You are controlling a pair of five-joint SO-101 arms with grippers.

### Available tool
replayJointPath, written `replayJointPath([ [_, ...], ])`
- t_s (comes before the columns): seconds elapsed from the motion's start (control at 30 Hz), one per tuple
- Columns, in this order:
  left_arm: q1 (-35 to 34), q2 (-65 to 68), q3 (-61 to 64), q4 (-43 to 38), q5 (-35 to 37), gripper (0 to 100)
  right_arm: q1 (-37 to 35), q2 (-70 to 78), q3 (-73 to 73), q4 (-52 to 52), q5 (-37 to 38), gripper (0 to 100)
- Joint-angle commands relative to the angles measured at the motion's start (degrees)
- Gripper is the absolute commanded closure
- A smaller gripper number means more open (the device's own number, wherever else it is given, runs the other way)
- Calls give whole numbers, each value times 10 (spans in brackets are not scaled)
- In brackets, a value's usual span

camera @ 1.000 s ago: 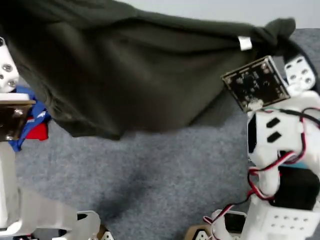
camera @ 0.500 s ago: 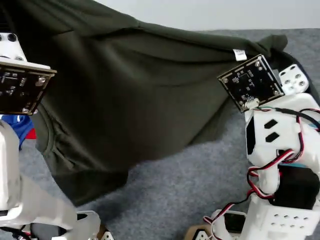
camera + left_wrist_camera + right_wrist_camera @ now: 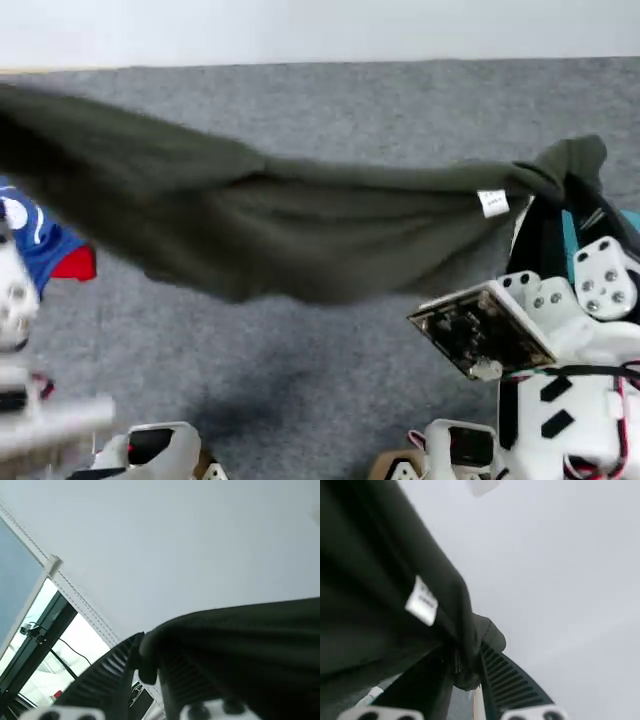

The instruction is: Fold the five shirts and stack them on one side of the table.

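— Dark olive-green cloth shirt: where is it?
— Held up over the grey felt-covered table. In the high view it stretches in a long band from 9 o'clock to 3 o'clock. It sags a little toward the middle, and its 9 o'clock end is blurred.
— Who has it?
— Both arms. The left gripper has its black ribbed fingers closed narrow on a bunched fold of the cloth. Its wrist view shows the fabric pinched between them and running away from the jaws against a pale surface.
— And the other?
— The right gripper is likewise clamped on the shirt, with a wad of dark cloth squeezed between its two fingers. In the high view that corner is gathered into a knot at 3 o'clock, on the 12 o'clock side of the white right arm.
— Anything on the shirt itself?
— A small white sewn-in label near the 3 o'clock end, just beside the pinched corner. It also sits close to the right gripper's jaws in that wrist view.
— What else is there?
— A blue and red garment lies at 9 o'clock, by the lifted shirt's edge; I cannot tell whether they touch. A dark square circuit board is mounted on the right arm at 4 o'clock. A white wall runs along 12 o'clock.
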Motion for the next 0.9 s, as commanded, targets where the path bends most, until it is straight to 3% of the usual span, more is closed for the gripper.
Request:
replayJointPath([
  [0.0,-3,7,22,1,-7,995,8,15,-13,7,27,988],
  [0.17,-3,56,131,19,-18,995,-3,95,47,7,47,988],
  [0.33,-1,130,318,33,-45,995,-54,205,149,0,54,988],
  [0.5,-10,221,430,6,-44,995,-73,353,226,-95,51,988],
  [0.6,-25,259,443,-24,-23,995,-69,434,221,-184,15,982],
  [0.7,-36,280,443,-40,-1,995,-58,490,193,-262,-51,894],
  [0.8,-39,287,444,-40,0,995,-51,524,149,-286,-127,777],
  [0.87,-39,288,444,-39,0,995,-48,541,127,-285,-144,768],
])
